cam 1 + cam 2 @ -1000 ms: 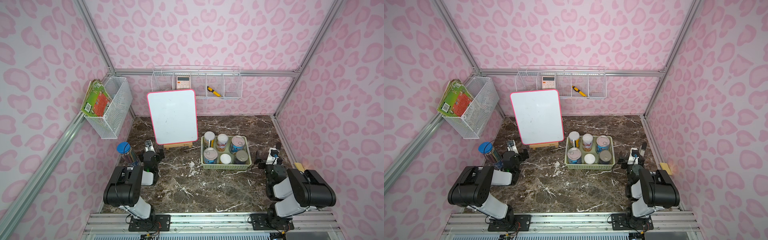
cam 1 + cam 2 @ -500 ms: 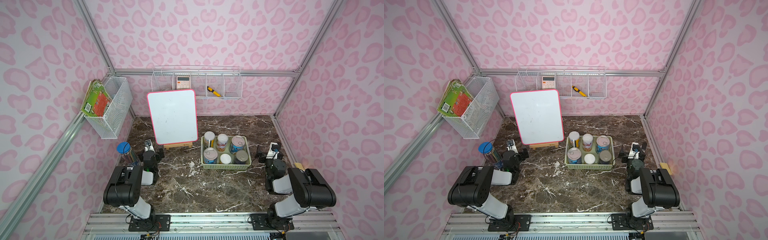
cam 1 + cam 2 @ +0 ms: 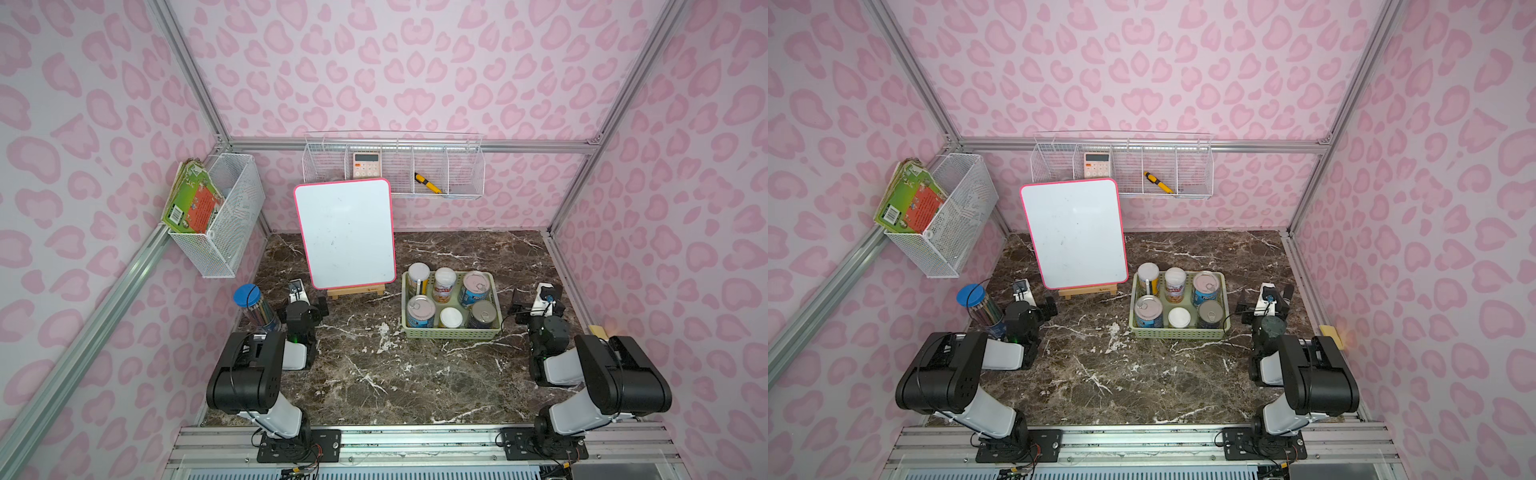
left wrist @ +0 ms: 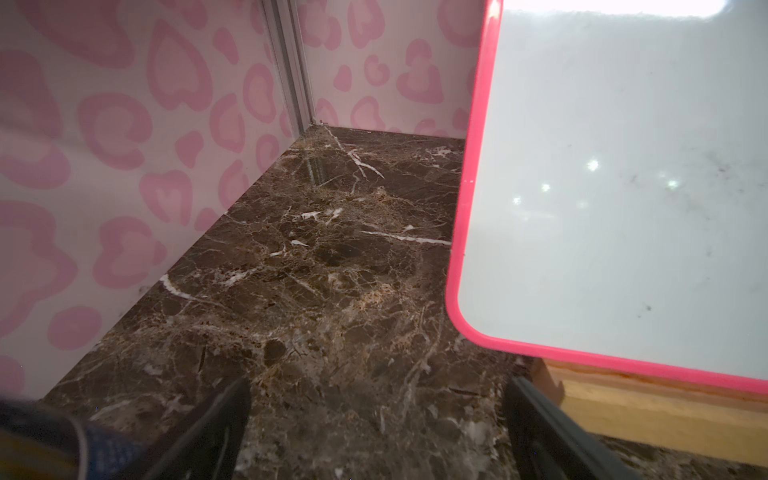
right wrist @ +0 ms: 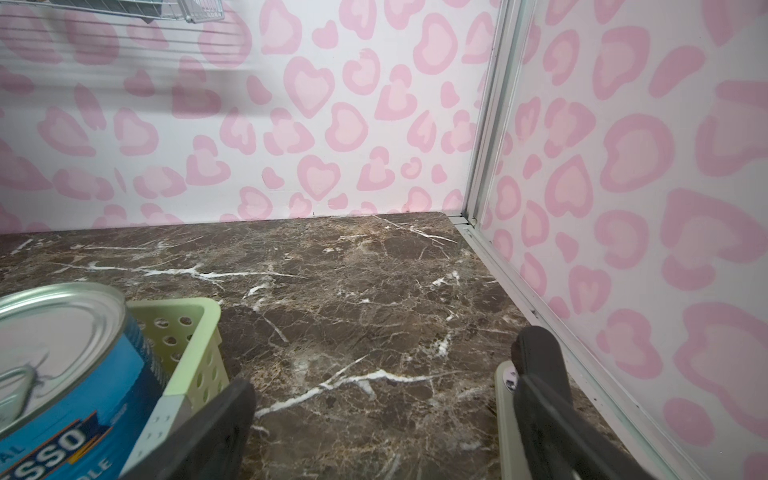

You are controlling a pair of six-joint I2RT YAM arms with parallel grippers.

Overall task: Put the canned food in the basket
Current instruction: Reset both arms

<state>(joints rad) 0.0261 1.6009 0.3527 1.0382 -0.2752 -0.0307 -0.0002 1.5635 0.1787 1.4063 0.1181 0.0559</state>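
Both arms sit low over the table (image 5: 353,291), fingers spread wide and holding nothing: the left gripper (image 4: 374,428) by the foot of the whiteboard (image 4: 623,187), the right gripper (image 5: 382,415) just beside the basket (image 5: 183,328). Beyond the right gripper, outside its gap, all six cans (image 3: 421,309) stand upright in the basket, well apart from the left gripper.

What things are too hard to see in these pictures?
The blue can label, right wrist view: cut off by the edge.
The table behind the whiteboard, both top views: hidden by it.
The calculator keys, both top views: too small.
The pencil jar, left wrist view: blurred, cut off at the corner.
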